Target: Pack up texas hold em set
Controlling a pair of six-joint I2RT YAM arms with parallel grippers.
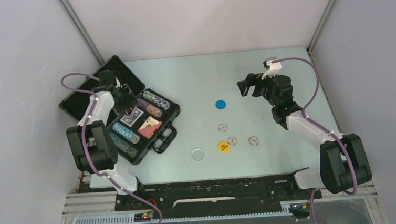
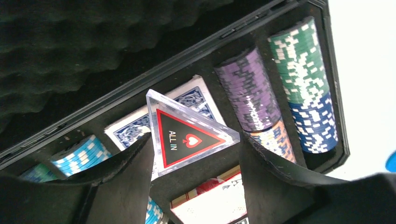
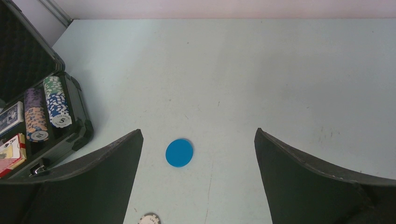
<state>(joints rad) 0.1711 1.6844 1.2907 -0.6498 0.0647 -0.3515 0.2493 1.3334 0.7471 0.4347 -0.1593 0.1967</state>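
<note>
Left jaws grasp the triangular marker (image 2: 187, 137) over the briefcase (image 2: 70, 46); lower it flat before releasing. Right jaws stand released.

"ALL IN" on tri. marker (image 2: 189, 135)

Lab booth, plain white panel walls (image 1: 12, 51)

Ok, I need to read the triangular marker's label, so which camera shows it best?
Left wrist: the ALL IN marker sits mid-frame, lettering legible, between the fingers of the left gripper. The top external view is too distant to make it out, and the right wrist view misses it entirely.
</note>
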